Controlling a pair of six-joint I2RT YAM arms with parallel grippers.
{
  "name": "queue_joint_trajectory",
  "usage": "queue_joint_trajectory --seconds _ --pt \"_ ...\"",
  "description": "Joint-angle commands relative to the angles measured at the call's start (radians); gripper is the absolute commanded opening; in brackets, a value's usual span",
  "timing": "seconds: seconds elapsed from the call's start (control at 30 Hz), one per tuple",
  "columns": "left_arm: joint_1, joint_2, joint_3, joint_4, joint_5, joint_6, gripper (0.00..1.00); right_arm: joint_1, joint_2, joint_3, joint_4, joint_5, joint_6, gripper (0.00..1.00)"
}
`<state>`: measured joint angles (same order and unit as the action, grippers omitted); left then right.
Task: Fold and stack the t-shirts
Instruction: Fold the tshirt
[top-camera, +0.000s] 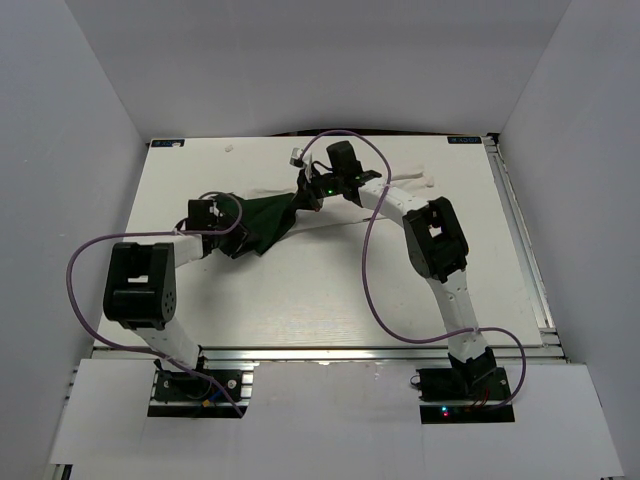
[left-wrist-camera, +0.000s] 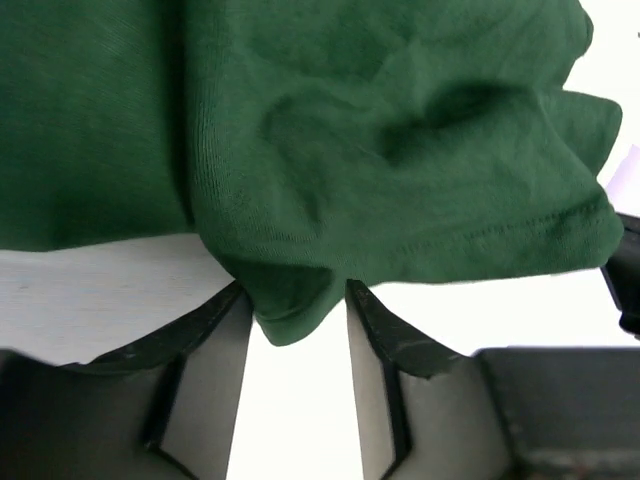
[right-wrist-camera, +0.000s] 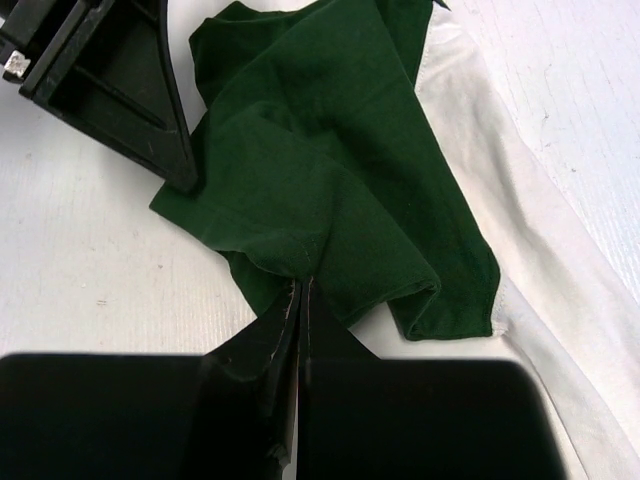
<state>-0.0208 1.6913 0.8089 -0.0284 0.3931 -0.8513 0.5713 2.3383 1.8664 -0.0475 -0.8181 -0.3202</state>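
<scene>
While the left claw (left-wrist-camera: 295, 292) has its jaws apart around a hanging fold of green cloth, I'd say nothing's clamped there yet. t-shirt (top-camera: 262, 222) sits bunched at the far middle of the counter (top-camera: 300, 300), white body trailing toward the counter's far right. right claw (right-wrist-camera: 303, 285) is clenched on a green fold. Suggest: close left fully on the hem, then draw both apart low over the counter to flatten before folding.
</scene>
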Motion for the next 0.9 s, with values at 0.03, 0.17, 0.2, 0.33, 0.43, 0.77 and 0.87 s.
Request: queue_joint_trajectory --seconds 0.03,0.17,0.2,0.33,0.43,0.77,0.87 --pt "-0.01 -0.041 -0.022 0.01 0.024 -0.012 0.5 -0.002 -0.048 0.008 0.037 -0.01 0.012 0.0" --pt "-0.011 -0.068 -0.053 0.008 0.027 -0.012 0.45 -0.002 -0.048 0.008 0.037 -0.01 0.012 0.0" --pt "-0.011 -0.067 -0.059 0.008 0.024 -0.011 0.42 -0.004 -0.048 0.005 0.035 -0.012 0.01 0.0" --pt "-0.01 -0.038 -0.051 0.019 0.038 -0.014 0.29 -0.008 -0.062 -0.007 0.035 -0.015 0.012 0.0" --pt "-0.011 -0.035 -0.028 0.016 0.059 -0.018 0.1 -0.008 -0.073 -0.019 0.037 -0.016 0.01 0.0" --pt "0.013 -0.182 -0.017 -0.113 0.079 0.023 0.0 -0.024 -0.152 -0.141 0.025 -0.046 -0.075 0.0" --pt "0.048 -0.208 -0.034 -0.099 0.081 -0.008 0.0 -0.024 -0.155 -0.153 -0.003 -0.055 -0.12 0.0"
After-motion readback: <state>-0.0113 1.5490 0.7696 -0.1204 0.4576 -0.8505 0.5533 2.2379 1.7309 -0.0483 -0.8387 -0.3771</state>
